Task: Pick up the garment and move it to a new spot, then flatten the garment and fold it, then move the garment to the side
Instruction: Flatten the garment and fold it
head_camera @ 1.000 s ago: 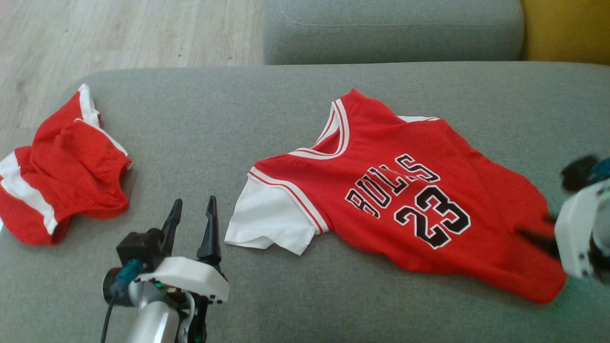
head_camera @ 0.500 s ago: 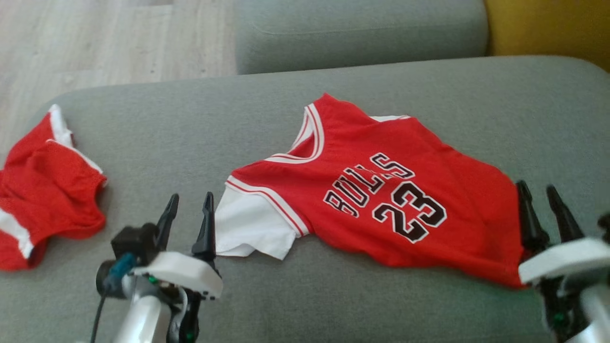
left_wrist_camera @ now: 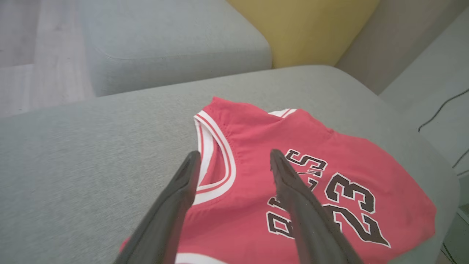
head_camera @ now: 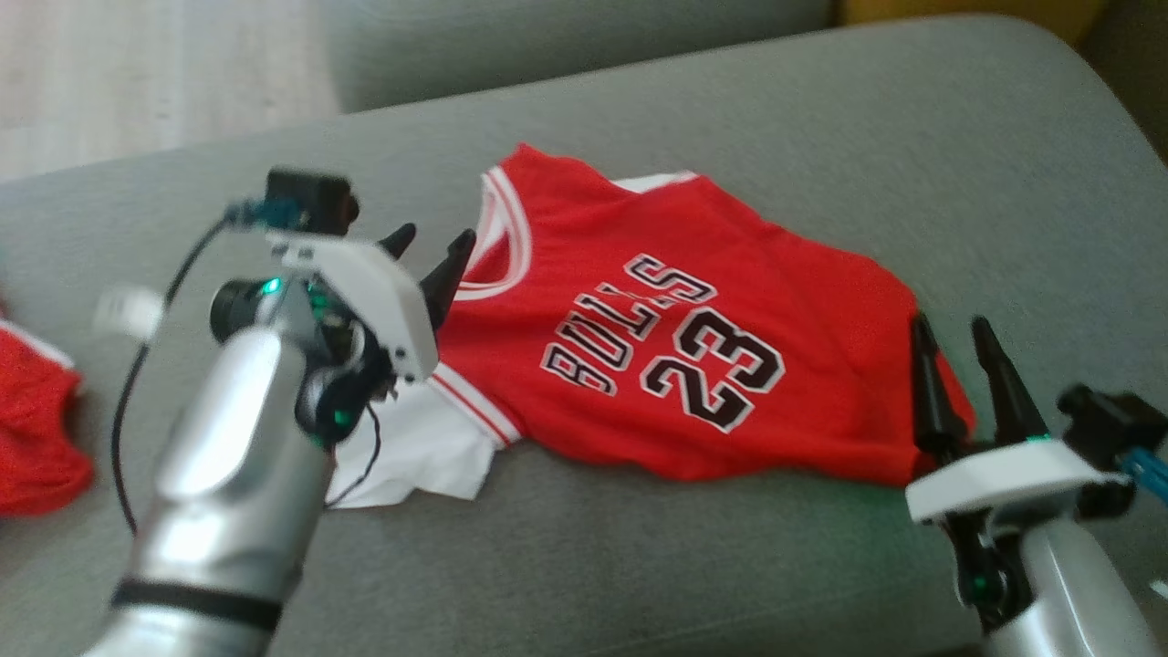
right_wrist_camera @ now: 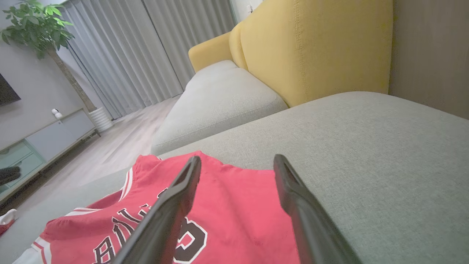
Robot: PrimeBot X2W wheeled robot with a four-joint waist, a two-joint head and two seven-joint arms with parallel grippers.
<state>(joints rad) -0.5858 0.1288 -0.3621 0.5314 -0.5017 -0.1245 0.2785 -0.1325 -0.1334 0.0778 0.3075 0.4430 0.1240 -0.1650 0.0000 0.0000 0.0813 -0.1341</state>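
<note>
The jersey, likely light, soft and limp, lies spread on the grey cushion, with the left gripper parted by its collar and the right gripper likewise parted beside its hem, so pinching those two edges looks the soundest hold.

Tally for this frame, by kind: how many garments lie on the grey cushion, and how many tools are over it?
Garments: 2 (jersey; red cloth at the head view's left edge)
Tools: 2 (left tool; right tool; both open)
Total: 4
</note>
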